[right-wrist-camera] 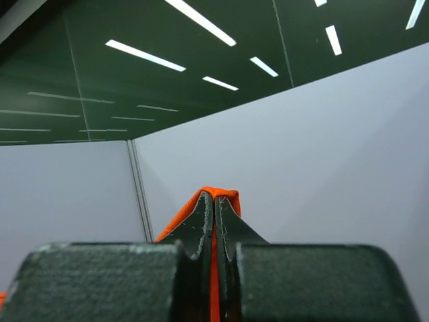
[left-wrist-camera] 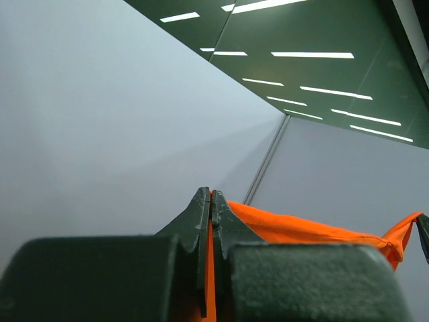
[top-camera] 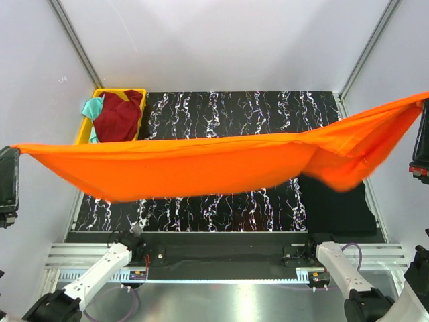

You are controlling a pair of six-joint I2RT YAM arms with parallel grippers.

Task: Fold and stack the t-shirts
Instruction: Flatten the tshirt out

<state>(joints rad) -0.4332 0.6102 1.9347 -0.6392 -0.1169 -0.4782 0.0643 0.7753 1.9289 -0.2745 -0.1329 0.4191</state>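
A bright orange t-shirt (top-camera: 201, 164) hangs stretched in the air across the whole table, sagging in the middle. My left gripper (top-camera: 15, 149) is shut on its left end at the far left edge. My right gripper (top-camera: 423, 100) is shut on its right end, held higher at the far right. In the left wrist view the jaws of the left gripper (left-wrist-camera: 210, 194) pinch orange cloth (left-wrist-camera: 301, 228). The right gripper (right-wrist-camera: 214, 196) likewise pinches an orange fold (right-wrist-camera: 221, 192). A dark maroon t-shirt (top-camera: 119, 115) and a teal t-shirt (top-camera: 92, 109) lie crumpled in the bin.
A yellow plastic bin (top-camera: 120, 90) stands at the back left corner of the black marbled table (top-camera: 221, 107). A flat black patch (top-camera: 335, 201) lies on the table at the front right, partly under the hanging shirt. White walls enclose the table.
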